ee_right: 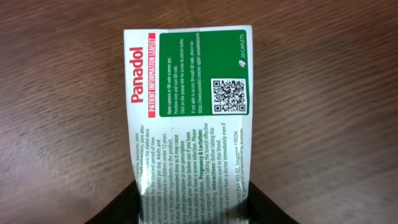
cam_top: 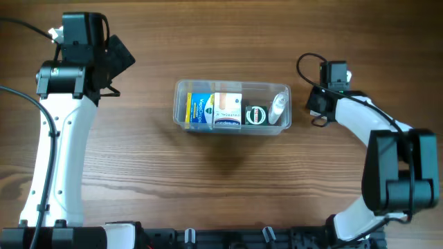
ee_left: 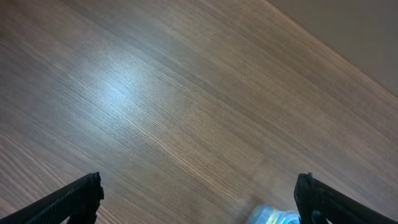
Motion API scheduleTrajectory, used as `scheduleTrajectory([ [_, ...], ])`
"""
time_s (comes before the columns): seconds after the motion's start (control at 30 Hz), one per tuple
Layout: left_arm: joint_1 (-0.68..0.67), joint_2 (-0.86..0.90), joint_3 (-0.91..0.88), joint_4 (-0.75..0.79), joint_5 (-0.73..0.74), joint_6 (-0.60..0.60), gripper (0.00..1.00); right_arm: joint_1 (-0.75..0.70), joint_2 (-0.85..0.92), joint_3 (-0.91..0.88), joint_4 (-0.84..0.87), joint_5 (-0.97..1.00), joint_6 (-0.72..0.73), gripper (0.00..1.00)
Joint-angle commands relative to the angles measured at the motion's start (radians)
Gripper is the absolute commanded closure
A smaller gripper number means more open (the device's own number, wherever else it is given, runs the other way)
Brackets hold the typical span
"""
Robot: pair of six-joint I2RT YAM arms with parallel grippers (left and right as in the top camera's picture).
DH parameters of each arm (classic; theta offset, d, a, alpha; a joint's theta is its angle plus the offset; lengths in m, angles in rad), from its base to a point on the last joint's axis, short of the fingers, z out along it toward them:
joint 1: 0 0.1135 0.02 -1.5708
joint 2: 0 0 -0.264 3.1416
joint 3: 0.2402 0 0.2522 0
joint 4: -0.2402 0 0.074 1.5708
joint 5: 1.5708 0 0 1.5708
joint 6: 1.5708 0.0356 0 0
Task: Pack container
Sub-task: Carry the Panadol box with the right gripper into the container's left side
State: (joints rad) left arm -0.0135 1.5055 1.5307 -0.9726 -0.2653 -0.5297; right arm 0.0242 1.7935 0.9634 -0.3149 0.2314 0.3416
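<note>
Container (cam_top: 178, 104) part-filled; left fingers (ee_left: 74, 199) spread wide, right fingers (ee_right: 264, 206) pinch a Panadol box (ee_right: 186, 124).

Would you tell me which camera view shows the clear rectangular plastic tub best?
The overhead view: the whole clear rectangular plastic tub is visible there, rim and packed contents included. The left wrist view catches only a blurry sliver at the frame's bottom edge, and the right wrist view shows none of it.

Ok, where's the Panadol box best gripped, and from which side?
Across its two long edges near one end, coming down onto the broad printed face. The Panadol box is flat and narrow across, so the right gripper spans it; its fingers sit on those edges now.
</note>
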Motion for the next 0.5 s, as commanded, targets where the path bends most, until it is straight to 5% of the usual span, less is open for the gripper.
scheduleTrajectory([
  [0.0, 0.005, 0.004, 0.006, 0.002, -0.016, 0.001, 0.0, -0.001, -0.177, 0.041, -0.045, -0.032, -0.131, 0.59],
  [0.27, 0.005, 0.004, 0.006, 0.002, -0.016, 0.001, 0.0, 0.102, -0.553, 0.047, -0.124, -0.094, -0.254, 0.64],
  [0.47, 0.005, 0.004, 0.006, 0.002, -0.016, 0.001, 0.0, 0.359, -0.694, 0.047, -0.127, -0.154, -0.452, 0.63],
])
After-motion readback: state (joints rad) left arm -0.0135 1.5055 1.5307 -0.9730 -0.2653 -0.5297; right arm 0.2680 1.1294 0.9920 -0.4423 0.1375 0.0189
